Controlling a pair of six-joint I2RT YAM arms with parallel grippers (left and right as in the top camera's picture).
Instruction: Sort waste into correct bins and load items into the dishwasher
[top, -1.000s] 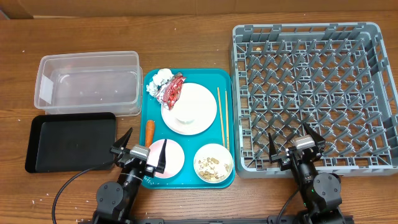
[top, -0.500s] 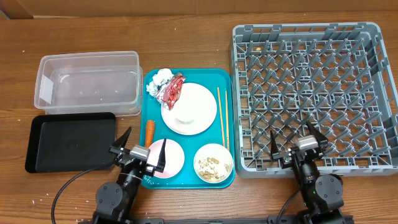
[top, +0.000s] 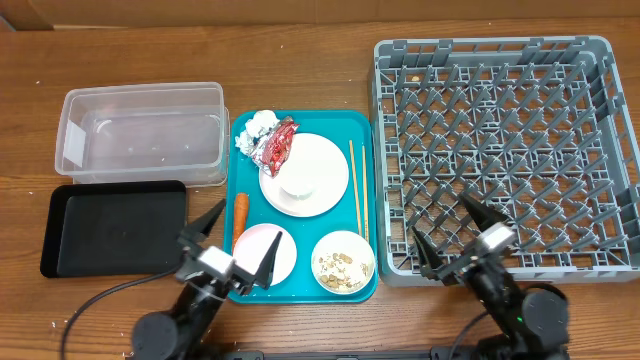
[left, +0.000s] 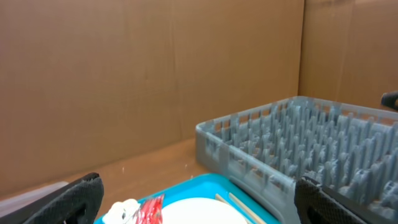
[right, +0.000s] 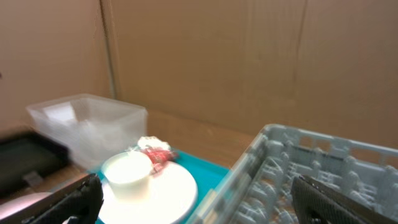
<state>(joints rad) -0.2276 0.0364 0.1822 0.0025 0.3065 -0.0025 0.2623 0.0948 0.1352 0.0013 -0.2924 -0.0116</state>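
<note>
Looking down, we see our left gripper spread wide and empty over the pink plate on the teal tray, the carrot just beside. Our right gripper gapes empty above the near edge of the dish rack.

Even, soft light; wrist views blurred, overhead sharp.

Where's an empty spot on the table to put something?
Bare table runs behind the clear tub and teal tray. The black tray and grey rack look nearly empty too. The teal tray is crowded with plates and scraps.
</note>
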